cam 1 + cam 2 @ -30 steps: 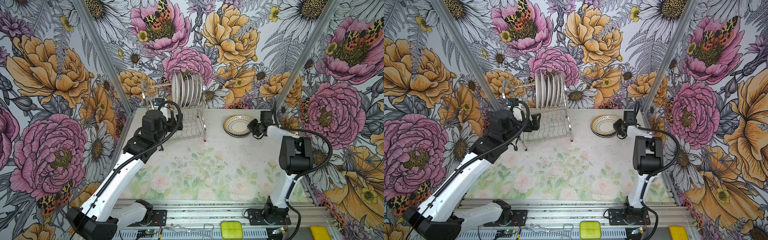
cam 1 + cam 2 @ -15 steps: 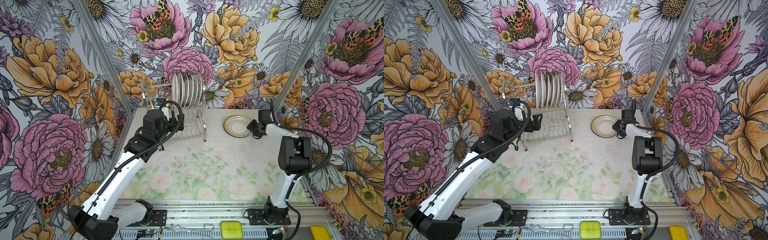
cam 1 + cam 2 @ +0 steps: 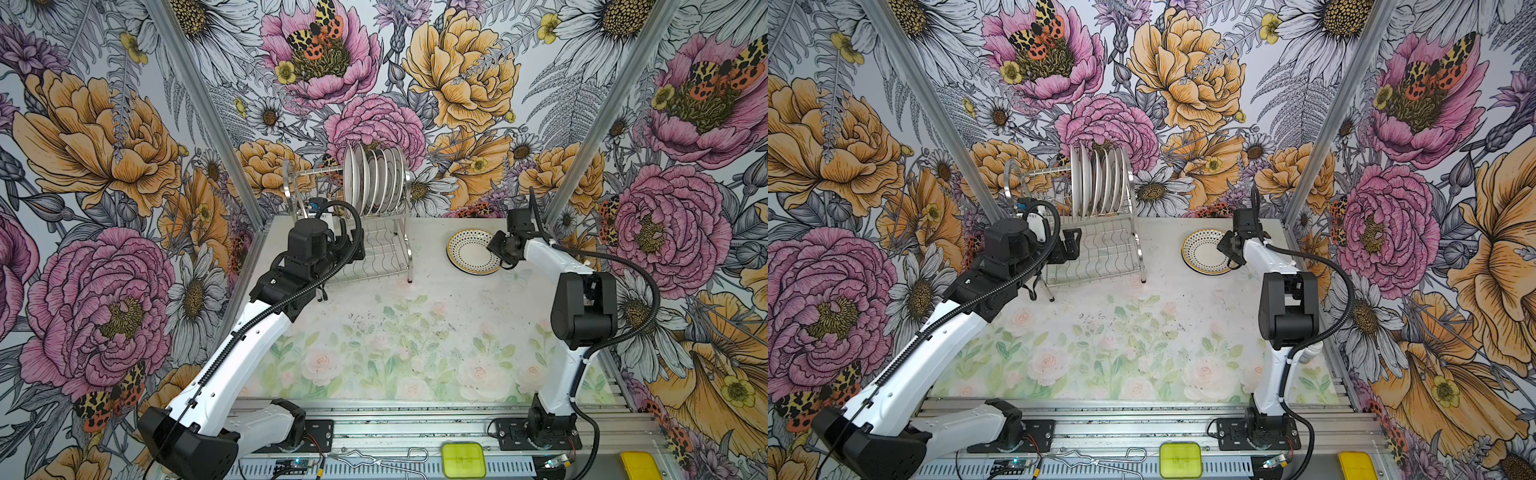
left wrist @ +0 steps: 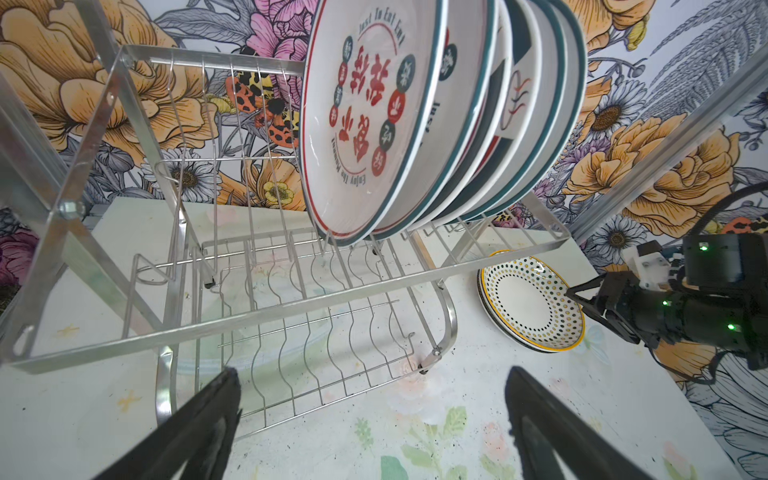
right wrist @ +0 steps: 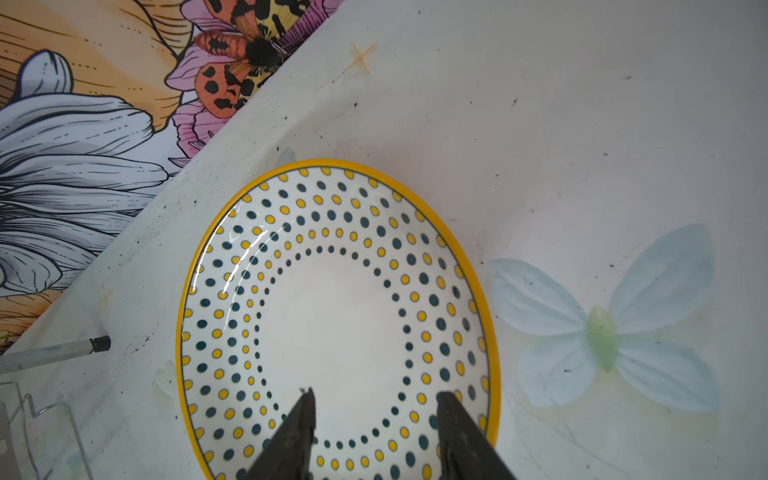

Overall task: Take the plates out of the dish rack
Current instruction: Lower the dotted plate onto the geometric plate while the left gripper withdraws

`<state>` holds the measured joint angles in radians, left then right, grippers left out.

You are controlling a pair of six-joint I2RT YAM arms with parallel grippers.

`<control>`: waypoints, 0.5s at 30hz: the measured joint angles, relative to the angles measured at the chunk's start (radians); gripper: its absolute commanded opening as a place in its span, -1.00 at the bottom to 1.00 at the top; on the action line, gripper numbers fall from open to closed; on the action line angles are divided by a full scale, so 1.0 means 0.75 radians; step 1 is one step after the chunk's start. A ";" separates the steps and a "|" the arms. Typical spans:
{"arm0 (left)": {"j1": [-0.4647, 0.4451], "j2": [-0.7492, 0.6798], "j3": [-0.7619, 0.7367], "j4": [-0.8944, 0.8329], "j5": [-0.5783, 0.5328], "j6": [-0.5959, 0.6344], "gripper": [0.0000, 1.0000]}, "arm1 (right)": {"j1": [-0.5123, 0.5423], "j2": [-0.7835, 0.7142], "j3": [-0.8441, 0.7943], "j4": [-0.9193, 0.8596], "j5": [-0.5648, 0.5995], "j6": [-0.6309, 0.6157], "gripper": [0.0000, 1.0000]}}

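Over on the left, the left pincer is spread as wide as it goes, with nothing between its black fingers. It hovers high, just in front of the shiny two-tier steel wire dish rack. The rack stands by the far edge of the pale flower-printed bench, towards the far left corner, with its length running along that edge. Its lower tier lies bare beyond the fingertips. Above and to the right of this pincer, a row of round white plates with teal and red rims stands on edge at the right end of the upper tier. They are packed close, leaning slightly, and the nearest face bears red characters.

Near the far right corner a round white plate with dark and yellow dots and a yellow edge lies flat, face up. The right pincer hangs over its rim on the arm's side, partly open and holding nothing.
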<state>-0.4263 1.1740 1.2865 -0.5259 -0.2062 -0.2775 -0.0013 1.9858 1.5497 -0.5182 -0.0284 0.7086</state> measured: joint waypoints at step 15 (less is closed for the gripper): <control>0.019 0.013 0.054 -0.170 -0.135 -0.101 0.98 | 0.059 -0.038 0.000 -0.082 0.079 -0.147 0.20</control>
<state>-0.4118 1.1839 1.3270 -0.6533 -0.3073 -0.3534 0.0429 1.9572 1.5497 -0.5800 0.0307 0.5983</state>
